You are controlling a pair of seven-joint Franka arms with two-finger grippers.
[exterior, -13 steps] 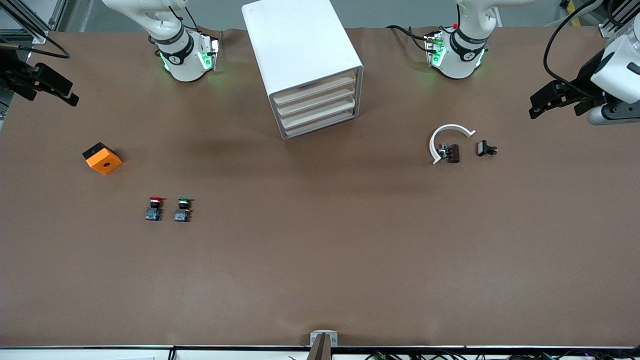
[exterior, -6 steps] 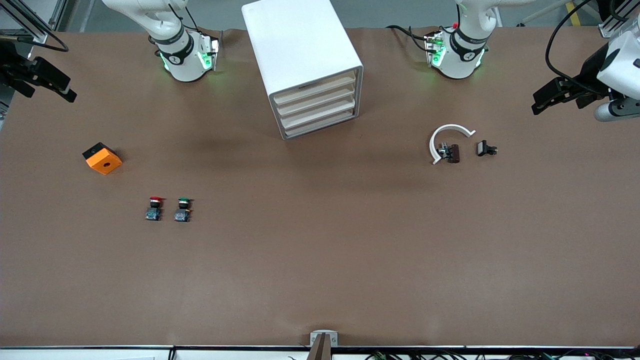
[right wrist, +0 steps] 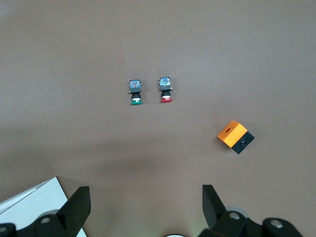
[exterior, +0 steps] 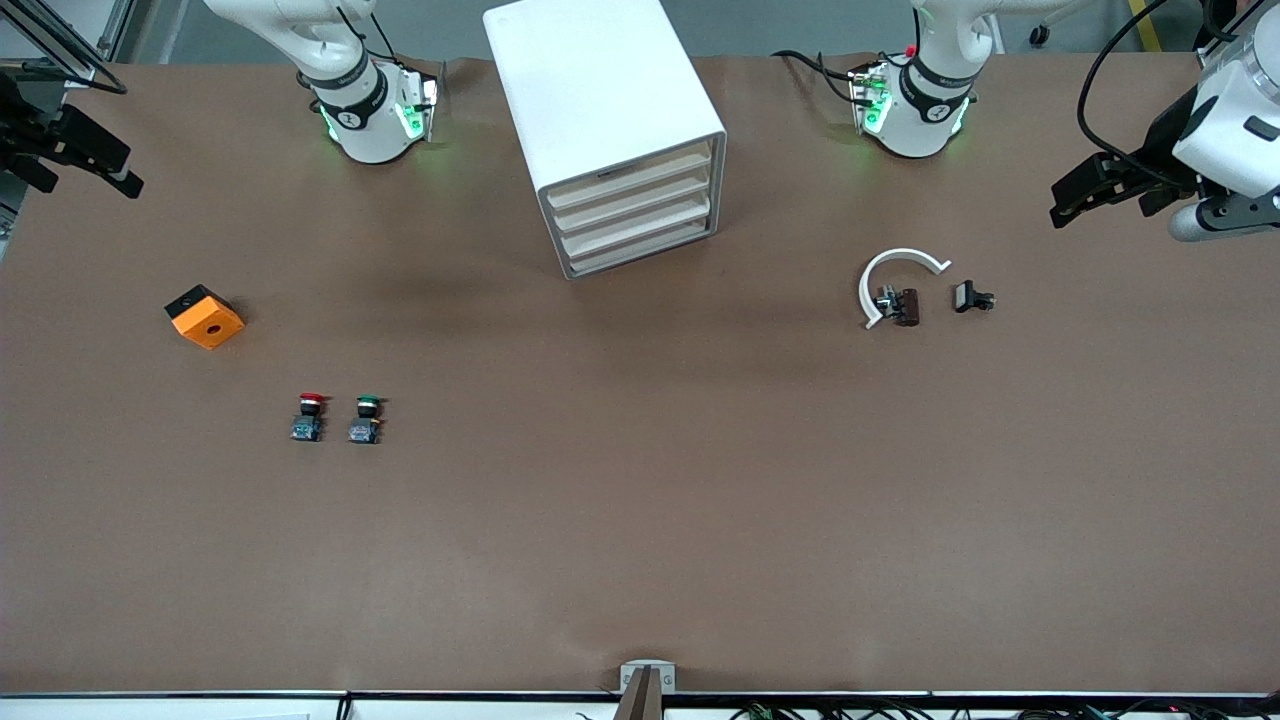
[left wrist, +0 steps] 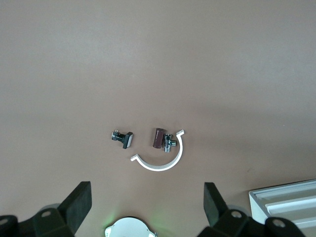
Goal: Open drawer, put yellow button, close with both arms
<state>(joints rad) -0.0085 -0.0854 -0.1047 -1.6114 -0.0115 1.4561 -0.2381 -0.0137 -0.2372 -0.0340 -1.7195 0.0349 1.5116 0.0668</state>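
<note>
The white cabinet (exterior: 610,100) stands between the two arm bases. Its top drawer (exterior: 630,178) is shut, flush with the three drawers below it. The yellow button is not in view. My left gripper (exterior: 1085,190) is open and empty, up over the left arm's end of the table. Its fingers (left wrist: 79,205) frame the white curved piece, the brown part and the small black part in the left wrist view. My right gripper (exterior: 85,160) is open and empty over the right arm's end of the table, its fingers (right wrist: 79,207) wide apart. A cabinet corner shows in the left wrist view (left wrist: 284,202) and the right wrist view (right wrist: 29,207).
A red-capped switch (exterior: 310,415) and a green-capped switch (exterior: 366,418) sit side by side. An orange block (exterior: 205,316) lies near the right arm's end. A white curved piece (exterior: 893,275), a brown part (exterior: 905,306) and a small black part (exterior: 970,297) lie toward the left arm's end.
Both grippers have shifted slightly at the table's ends, the right one drifting toward the table's edge. The drawer and the objects on the table have not moved.
</note>
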